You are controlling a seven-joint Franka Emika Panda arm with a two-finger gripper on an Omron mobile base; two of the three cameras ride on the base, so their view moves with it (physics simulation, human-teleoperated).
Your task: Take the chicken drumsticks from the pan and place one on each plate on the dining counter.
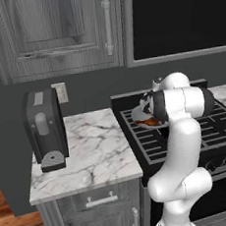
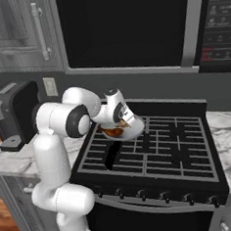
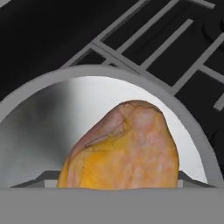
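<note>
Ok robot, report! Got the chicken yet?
Gripper down in pan on stove. Drumstick right at fingertips; grip unconfirmed. Nothing blocking.

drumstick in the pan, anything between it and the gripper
Nothing visible does. In the hand view the drumstick sits right at the gripper, inside the pan on the stove grates. The base views show the hand down over the pan.

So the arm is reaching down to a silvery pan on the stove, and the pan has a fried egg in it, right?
Not an egg. The hand view shows a golden-brown chicken drumstick in the pan. The rest holds: the arm reaches down to the silvery pan on the stove.
</note>
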